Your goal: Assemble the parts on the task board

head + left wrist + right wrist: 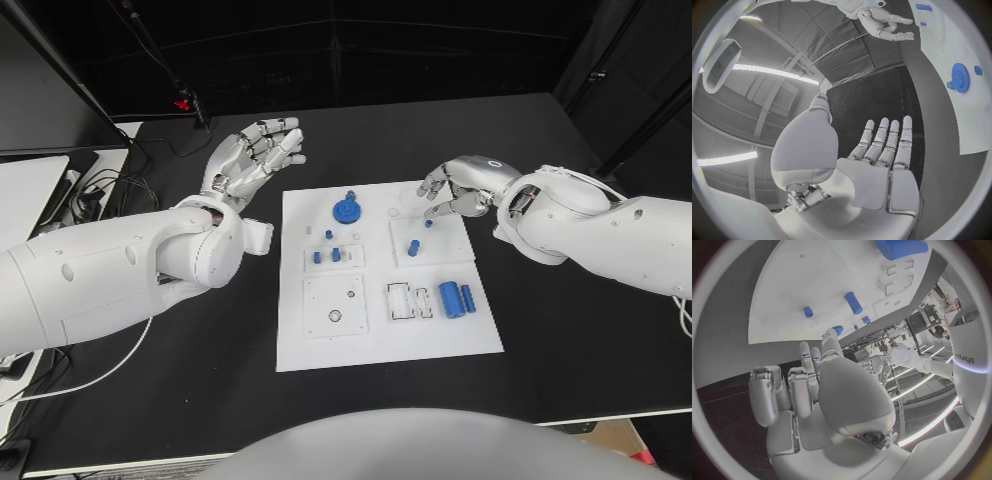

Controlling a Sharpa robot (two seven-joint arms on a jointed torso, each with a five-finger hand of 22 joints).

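Your left hand (254, 152) hovers with fingers spread, holding nothing, over the black surface (173, 400) just off the far-left corner of the flat white task board (325, 345). The round blue toothed gear (346, 210) lies to its right. Your right hand (459, 186), fingers curled on nothing, hangs over the far-right corner, nearer the small blue cylindrical pegs (414, 247) standing upright.

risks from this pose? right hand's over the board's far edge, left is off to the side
1. The right hand hovers with curled fingers close to a small blue peg; a slightly misjudged descent could knock it over.
2. The two blue cylinders lie loose on their sides on the board and might roll if it is jolted.
3. The left hand is open, off the board, so nothing steadies it.
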